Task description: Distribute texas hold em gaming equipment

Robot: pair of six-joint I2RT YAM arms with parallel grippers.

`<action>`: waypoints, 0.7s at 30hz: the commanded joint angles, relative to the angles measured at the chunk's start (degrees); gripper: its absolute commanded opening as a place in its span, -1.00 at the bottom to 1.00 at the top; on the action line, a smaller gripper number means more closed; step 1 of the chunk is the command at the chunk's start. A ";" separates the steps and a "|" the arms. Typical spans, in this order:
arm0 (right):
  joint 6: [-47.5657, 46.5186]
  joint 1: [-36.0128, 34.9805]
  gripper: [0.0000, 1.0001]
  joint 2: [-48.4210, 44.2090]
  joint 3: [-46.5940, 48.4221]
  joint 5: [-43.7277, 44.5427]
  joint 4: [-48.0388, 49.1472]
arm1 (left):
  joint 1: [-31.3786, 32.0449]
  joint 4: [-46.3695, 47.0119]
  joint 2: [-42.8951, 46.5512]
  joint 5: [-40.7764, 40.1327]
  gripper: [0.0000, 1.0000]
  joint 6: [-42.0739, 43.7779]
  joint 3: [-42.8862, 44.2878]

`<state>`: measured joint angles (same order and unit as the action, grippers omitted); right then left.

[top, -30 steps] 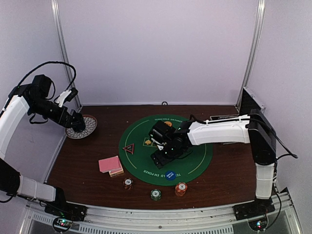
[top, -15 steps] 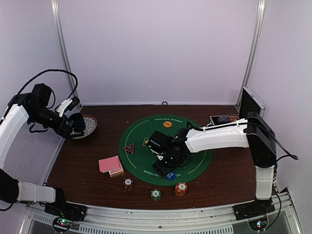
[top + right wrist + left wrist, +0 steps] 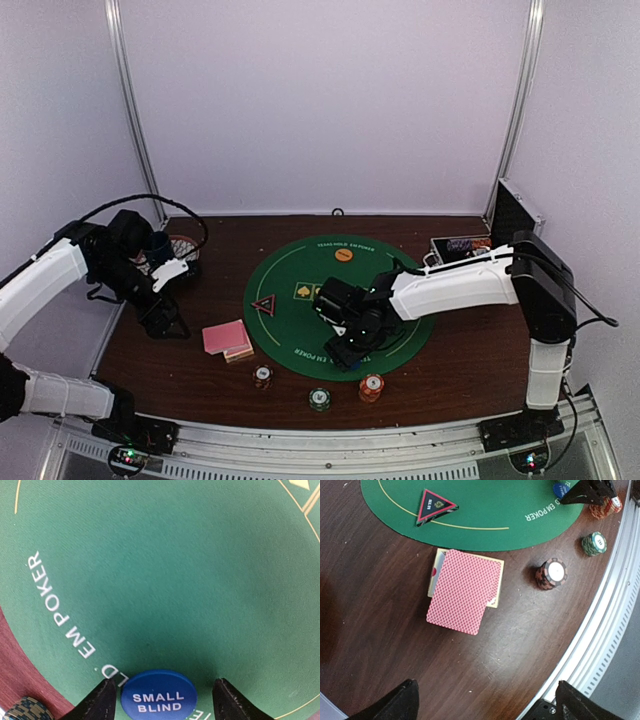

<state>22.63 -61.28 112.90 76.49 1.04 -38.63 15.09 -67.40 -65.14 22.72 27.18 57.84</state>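
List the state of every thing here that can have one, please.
Pink-backed playing card pile, lying on wood, top card askew.
Blue round SMALL BLIND button, flat on green felt mat, between pincer fingers.
Right pincer, open, straddling the button.
Left pincer, open, empty, above the cards.
Red-and-white chip stack, upright.

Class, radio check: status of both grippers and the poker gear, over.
Left gripper open, near the card deck. Right gripper open, straddling the small blind button on the mat. Chip stacks off the mat.

Skewed pink-backed card pile [image 3: 463,591] near red-striped chip stack [image 3: 551,574]
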 commanded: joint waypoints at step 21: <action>2.65 3.88 0.38 -10.00 -5.24 0.19 -8.16 | 1.34 5.64 -1.24 0.88 0.95 3.51 -4.47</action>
<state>24.56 -57.54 106.04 69.01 1.26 -44.14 16.19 -64.18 -65.71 21.80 30.37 53.45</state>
